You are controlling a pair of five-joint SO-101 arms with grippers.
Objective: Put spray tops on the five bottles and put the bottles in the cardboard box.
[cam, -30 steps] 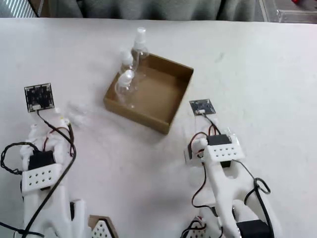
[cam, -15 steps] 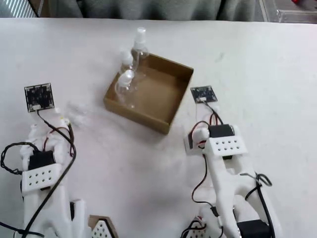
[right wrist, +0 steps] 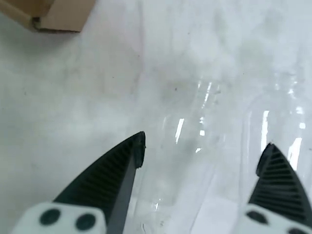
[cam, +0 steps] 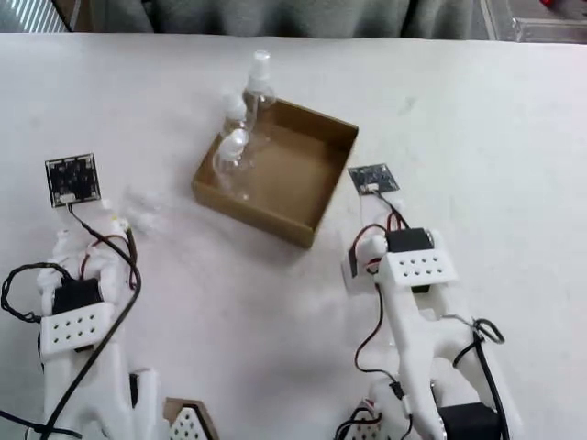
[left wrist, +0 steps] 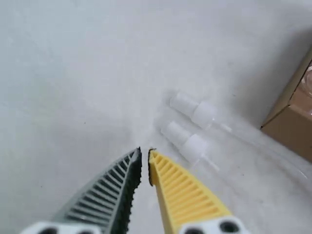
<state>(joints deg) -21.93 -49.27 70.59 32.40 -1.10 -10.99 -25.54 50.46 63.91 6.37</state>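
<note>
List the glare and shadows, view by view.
Right wrist view: white glare streaks on the clear plastic bottles. Left wrist view: faint shadows beside two white spray tops. High view: even light, and the brown cardboard box casts little shadow.

The cardboard box point(left wrist: 292, 124) and clear bottles point(right wrist: 190, 161) are cut off at wrist views' edges.

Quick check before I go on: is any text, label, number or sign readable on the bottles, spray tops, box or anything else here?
No readable text anywhere.
Cardboard box: plain, no print visible.
Bottles and spray tops: clear and white, no labels visible.
Small dark boards on the arms: any markings are too small to read.
</note>
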